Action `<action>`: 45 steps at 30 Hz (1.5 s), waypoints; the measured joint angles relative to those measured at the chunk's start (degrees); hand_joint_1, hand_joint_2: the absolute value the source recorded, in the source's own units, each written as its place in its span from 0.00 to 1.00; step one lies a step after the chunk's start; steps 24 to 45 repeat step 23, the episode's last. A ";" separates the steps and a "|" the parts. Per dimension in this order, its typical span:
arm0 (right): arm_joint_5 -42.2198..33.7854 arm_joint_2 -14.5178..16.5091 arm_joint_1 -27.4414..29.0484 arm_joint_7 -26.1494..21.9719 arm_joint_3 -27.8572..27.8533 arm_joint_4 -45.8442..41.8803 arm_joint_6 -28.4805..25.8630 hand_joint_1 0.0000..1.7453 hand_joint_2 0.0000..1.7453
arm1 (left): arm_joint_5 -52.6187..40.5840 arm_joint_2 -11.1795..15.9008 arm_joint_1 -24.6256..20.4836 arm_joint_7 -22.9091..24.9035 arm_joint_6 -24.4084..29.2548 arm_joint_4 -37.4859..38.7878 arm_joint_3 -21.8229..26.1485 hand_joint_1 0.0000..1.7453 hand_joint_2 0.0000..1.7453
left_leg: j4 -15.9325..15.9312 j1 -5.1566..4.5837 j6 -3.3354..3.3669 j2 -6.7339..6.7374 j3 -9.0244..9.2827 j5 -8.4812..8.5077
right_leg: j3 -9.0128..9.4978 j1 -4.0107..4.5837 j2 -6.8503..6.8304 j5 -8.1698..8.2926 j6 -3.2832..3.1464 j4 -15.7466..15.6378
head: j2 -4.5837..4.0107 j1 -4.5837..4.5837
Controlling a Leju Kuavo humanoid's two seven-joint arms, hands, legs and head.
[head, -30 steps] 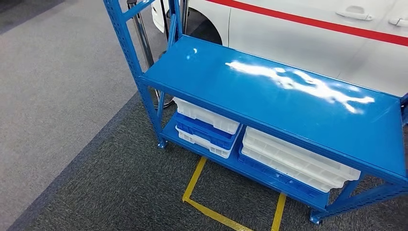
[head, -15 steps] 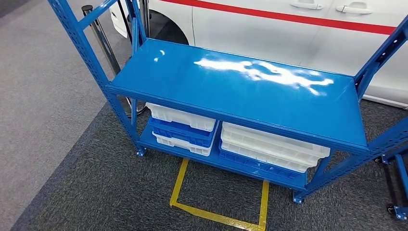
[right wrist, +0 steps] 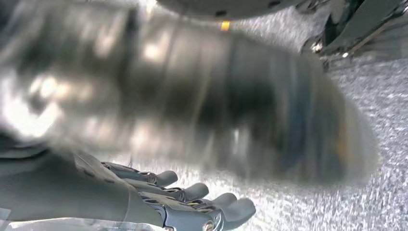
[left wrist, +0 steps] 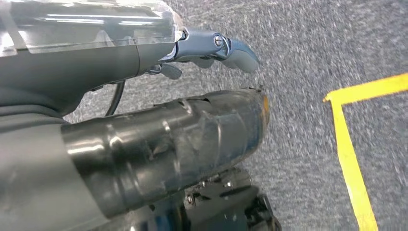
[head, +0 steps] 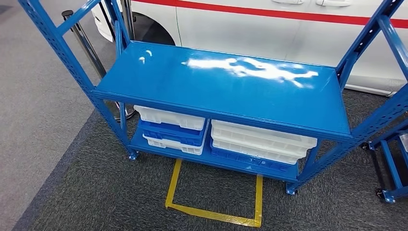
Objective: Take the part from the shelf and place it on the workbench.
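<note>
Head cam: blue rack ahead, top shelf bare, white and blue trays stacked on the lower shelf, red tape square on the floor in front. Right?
Almost. The tape square on the floor is yellow, not red, as the head view shows. The rest holds: the blue rack is ahead, its top shelf bare, and white and blue trays are stacked on the lower shelf.

shelf top (head: 231, 91): bare, open from front | uprights (head: 57, 43) flanked both ends | bins (head: 260, 142) packed lower tier
</note>
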 joint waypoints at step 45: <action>-3.74 -0.77 1.07 1.08 6.29 -0.45 3.12 0.00 1.00 | 7.11 1.43 1.49 1.52 -3.40 -0.20 -7.66 0.00 1.00 | -0.52 0.07 -0.19 -0.14 0.17 0.08 | 0.09 0.27 0.16 -0.36 -0.92 0.34 | 0.00 -0.24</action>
